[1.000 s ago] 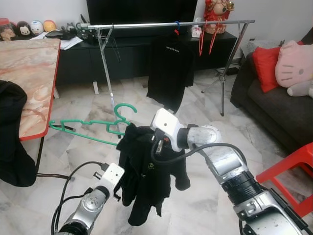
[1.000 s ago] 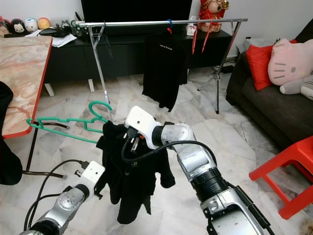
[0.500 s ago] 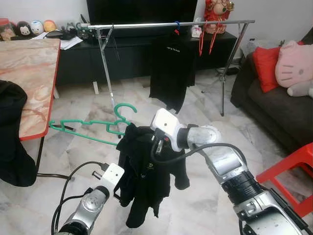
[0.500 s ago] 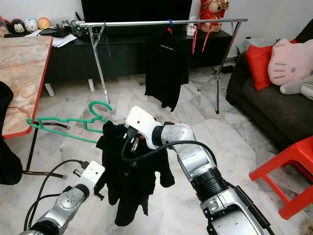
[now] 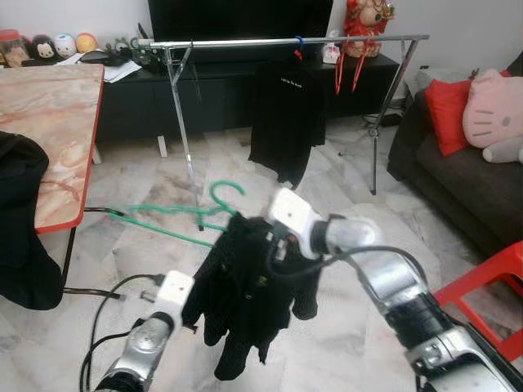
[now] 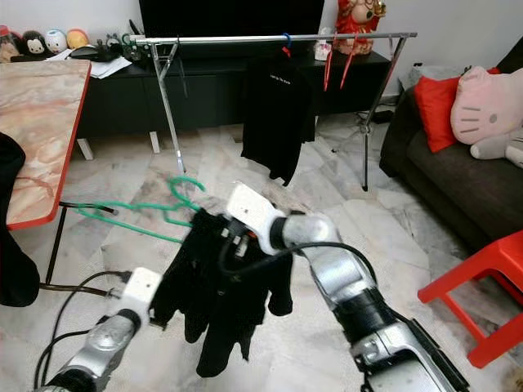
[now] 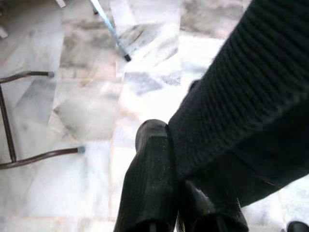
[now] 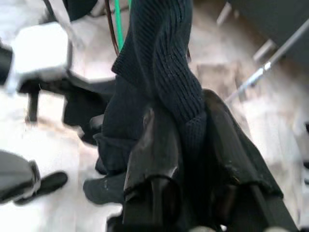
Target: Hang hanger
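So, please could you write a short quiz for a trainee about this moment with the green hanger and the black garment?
1. True or false: the green hanger already hangs on the metal rail.
2. Which gripper pinches the black garment near its top, beside the hanger's hook?
A. left gripper
B. right gripper
3. Fill in: a black shirt hangs from the rail by a ____ hook.

Key: 1 false; 2 B; 3 blue
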Controlling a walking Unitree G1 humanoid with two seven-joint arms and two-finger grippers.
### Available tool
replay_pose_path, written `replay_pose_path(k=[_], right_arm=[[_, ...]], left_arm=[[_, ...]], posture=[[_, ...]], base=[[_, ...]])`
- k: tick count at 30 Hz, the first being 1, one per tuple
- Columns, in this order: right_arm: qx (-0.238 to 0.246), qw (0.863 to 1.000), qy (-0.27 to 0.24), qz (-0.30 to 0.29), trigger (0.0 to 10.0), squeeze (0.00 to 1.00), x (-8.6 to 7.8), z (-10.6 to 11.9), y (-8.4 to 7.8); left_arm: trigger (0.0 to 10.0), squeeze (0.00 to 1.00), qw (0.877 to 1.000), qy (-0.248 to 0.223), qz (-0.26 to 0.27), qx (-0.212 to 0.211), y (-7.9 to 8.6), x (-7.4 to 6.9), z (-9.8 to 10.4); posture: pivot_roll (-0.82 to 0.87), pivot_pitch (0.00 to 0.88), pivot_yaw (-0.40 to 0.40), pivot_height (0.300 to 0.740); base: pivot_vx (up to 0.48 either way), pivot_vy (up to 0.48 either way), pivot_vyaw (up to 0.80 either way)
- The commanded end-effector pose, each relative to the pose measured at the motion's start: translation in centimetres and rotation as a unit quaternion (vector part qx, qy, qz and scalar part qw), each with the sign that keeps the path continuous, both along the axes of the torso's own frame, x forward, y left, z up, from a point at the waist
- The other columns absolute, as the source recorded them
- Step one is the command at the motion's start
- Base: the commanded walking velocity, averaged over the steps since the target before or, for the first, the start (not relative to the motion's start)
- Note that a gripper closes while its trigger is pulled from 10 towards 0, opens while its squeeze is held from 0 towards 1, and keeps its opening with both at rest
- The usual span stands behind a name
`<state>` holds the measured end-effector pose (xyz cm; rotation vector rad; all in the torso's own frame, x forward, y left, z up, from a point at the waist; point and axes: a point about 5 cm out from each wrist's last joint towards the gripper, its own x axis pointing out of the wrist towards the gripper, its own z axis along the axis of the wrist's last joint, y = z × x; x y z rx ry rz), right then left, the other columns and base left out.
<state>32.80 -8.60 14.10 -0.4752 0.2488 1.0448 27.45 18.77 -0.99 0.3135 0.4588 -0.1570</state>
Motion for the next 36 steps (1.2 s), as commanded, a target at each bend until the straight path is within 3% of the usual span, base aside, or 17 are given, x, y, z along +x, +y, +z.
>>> replay_pose_path(k=[1,4,6,7,8,9,14,15,16,25,28,31,34,36], right_arm=[[0.01,1.0,-0.021,-0.004,0.0,0.0,0.4,1.1,0.1],[0.009,1.0,-0.019,-0.008,0.0,0.0,0.4,0.9,0.0],[0.009,1.0,-0.015,-0.015,0.0,0.0,0.3,0.6,-0.3],[0.009,1.0,-0.015,-0.017,0.0,0.0,0.3,0.6,-0.4],[0.009,1.0,-0.015,-0.017,0.0,0.0,0.3,0.5,-0.5],[0.014,1.0,-0.013,-0.02,0.0,0.0,0.4,0.5,-1.1],[0.02,1.0,0.006,-0.012,0.0,0.0,0.1,0.1,-2.6],[-0.001,1.0,0.011,-0.008,0.0,0.0,0.0,-0.4,-3.2],[-0.059,0.998,0.016,-0.022,0.0,0.0,-0.1,-1.6,-5.0],[-0.145,0.988,0.045,-0.02,0.0,0.0,-1.0,-3.2,-9.1],[-0.158,0.986,0.053,-0.003,0.0,0.0,-1.3,-3.5,-9.6],[-0.136,0.989,0.058,0.004,0.0,0.0,-1.3,-3.4,-9.6],[-0.153,0.986,0.059,0.018,0.0,0.0,-1.6,-3.6,-9.8],[-0.2,0.978,0.06,0.031,0.0,0.0,-1.9,-4.1,-10.6]], left_arm=[[0.0,0.0,1.0,0.006,0.006,-0.006,-0.3,-0.2,-0.3],[0.0,0.0,1.0,0.004,0.01,-0.003,-0.3,-0.1,-0.2],[4.2,0.0,1.0,0.007,0.029,-0.006,0.0,-0.1,-0.2],[7.6,0.0,0.999,0.009,0.032,-0.006,0.1,-0.1,-0.3],[7.6,0.0,0.999,0.01,0.033,-0.006,0.1,-0.1,-0.3],[10.0,0.0,0.999,0.02,0.034,-0.012,0.2,-0.2,-0.4],[10.0,0.0,0.999,0.028,0.034,-0.02,0.4,-0.5,-0.7],[10.0,0.0,0.999,0.028,0.035,-0.019,0.4,-0.6,-0.7],[10.0,0.0,0.999,0.03,0.036,-0.018,0.6,-0.7,-0.8],[10.0,0.0,0.998,0.039,0.041,-0.026,0.9,-0.9,-0.9],[10.0,0.0,0.998,0.04,0.042,-0.027,1.0,-0.9,-0.9],[10.0,0.0,0.998,0.042,0.041,-0.028,1.0,-0.8,-0.9],[10.0,0.0,0.998,0.042,0.04,-0.028,1.0,-0.8,-0.9],[10.0,0.0,0.998,0.043,0.039,-0.029,1.0,-0.8,-0.9]], posture=[[-0.04,0.0,-0.104,0.74],[-0.03,0.0,-0.105,0.74],[-0.03,0.0,-0.105,0.74],[-0.03,0.0,-0.107,0.74],[-0.03,0.0,-0.107,0.74],[-0.03,0.0,-0.107,0.74],[-0.03,0.0,-0.104,0.74],[-0.03,0.0,-0.105,0.74],[-0.03,0.0,-0.107,0.74],[-0.03,0.0,-0.1,0.74],[-0.03,0.0,-0.099,0.74],[-0.03,0.0,-0.098,0.74],[-0.03,0.0,-0.096,0.74],[-0.03,0.0,-0.096,0.74]], base=[[0.0,0.0,0.0],[0.0,0.0,0.0],[0.0,0.0,0.0],[0.0,0.0,0.0],[0.0,0.0,0.0],[0.0,0.0,0.0],[0.0,0.0,0.0],[0.0,0.0,0.0],[0.0,0.0,0.0],[0.0,0.0,0.0],[0.0,0.0,0.0],[0.0,0.0,0.0],[0.0,0.0,0.0],[0.0,0.0,0.0]])
